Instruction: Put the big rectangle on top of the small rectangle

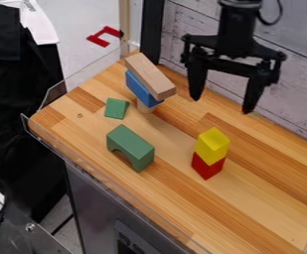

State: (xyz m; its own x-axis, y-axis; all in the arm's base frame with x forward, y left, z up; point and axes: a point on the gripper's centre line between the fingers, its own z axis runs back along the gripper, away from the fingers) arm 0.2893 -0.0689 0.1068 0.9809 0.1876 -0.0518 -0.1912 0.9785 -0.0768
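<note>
Spread wide, the gripper's 2 fingers hang with nothing between them; the gripper (221, 105) is above the back of the wooden table (255, 181), well apart from every block. Across from it, toward the back left corner, the big rectangle (150, 75), in plain wood, lies on top of the small rectangle (141, 90), in blue, which rests on 1 round wooden support (144, 107). So the placing looks done, with 0 moves left beyond keeping clear of that pile. Nearer the front are 1 green triangle (115, 108), 1 green arch (130, 146), and 1 yellow block (212, 145) on 1 red block (206, 167).
</note>
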